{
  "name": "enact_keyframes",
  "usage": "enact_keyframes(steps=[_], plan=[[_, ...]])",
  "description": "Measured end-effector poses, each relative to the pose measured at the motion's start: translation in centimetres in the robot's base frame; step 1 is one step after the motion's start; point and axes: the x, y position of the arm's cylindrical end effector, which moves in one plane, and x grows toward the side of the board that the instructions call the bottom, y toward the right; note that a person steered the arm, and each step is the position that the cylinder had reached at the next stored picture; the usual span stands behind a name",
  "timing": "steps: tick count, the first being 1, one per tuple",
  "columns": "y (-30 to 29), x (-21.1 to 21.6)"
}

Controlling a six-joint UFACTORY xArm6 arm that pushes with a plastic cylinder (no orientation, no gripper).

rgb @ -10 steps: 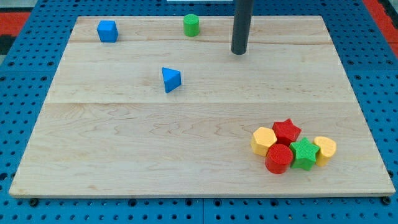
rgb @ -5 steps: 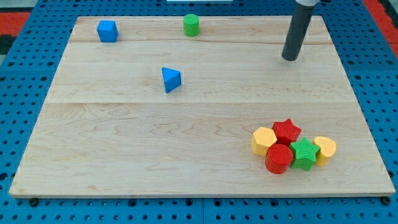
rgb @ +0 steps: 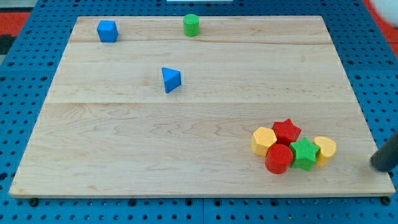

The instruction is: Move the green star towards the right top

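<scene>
The green star (rgb: 305, 153) lies in a tight cluster at the board's lower right. It touches a red cylinder (rgb: 278, 158) on its left, a red star (rgb: 286, 131) above, and a yellow block (rgb: 325, 149) on its right. A yellow hexagon (rgb: 263, 140) sits at the cluster's left end. My tip (rgb: 377, 166) is at the view's right edge, right of the cluster and slightly lower than the green star, apart from every block.
A blue cube (rgb: 107, 30) sits at the top left, a green cylinder (rgb: 191, 25) at the top middle, and a blue triangular block (rgb: 170, 79) left of centre. The wooden board (rgb: 199, 124) rests on a blue pegboard.
My tip has swept from the board's top middle to the right, then down to the lower right edge. No block has moved.
</scene>
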Motion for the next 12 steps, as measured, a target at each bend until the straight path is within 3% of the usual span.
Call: enact_keyframes(steps=[1, 3, 6, 8, 10, 12], plan=[[-9.3, 1.4], [-10.7, -2.9], [-4.0, -5.2], [-9.3, -7.6], [-9.4, -12.4], [-5.5, -8.6]])
